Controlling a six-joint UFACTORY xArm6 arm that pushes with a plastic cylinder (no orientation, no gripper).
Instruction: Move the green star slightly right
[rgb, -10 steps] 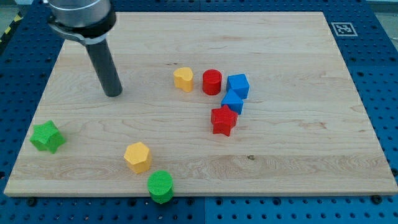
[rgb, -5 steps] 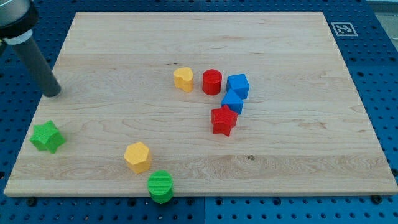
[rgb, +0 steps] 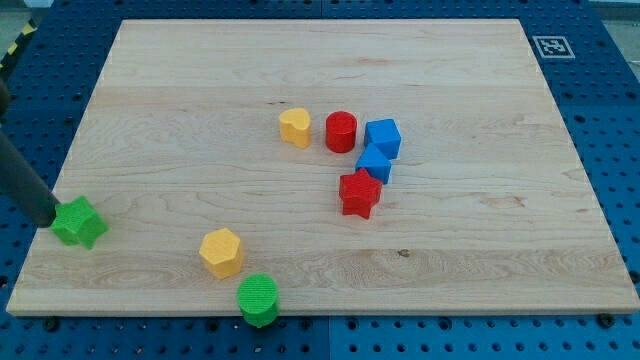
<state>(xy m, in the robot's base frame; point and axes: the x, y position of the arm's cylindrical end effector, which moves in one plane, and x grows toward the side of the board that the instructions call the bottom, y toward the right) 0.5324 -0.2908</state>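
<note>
A: Pincer state? 
B: No pincer on this arm, nothing to spread or pinch. Just a dark rod; my tip (rgb: 46, 216) sits at the view's left side of the green star (rgb: 79, 222), touching it or just about, can't tell which.

A: Star location? 
B: On the table (rgb: 450, 270), at its left edge, near the bottom-left corner.

A: Rest, relative to the star? 
B: Yellow hexagon block (rgb: 221, 252) to its right, slightly lower. Green cylinder (rgb: 259, 299) further right, at the table's bottom edge. Well apart, up and right of the star: yellow block (rgb: 295, 127), shape unclear, then red cylinder (rgb: 341, 131), then blue cube (rgb: 383, 137). Second blue block (rgb: 374, 163) just under that cube, red star (rgb: 360, 193) touching it from below.
</note>
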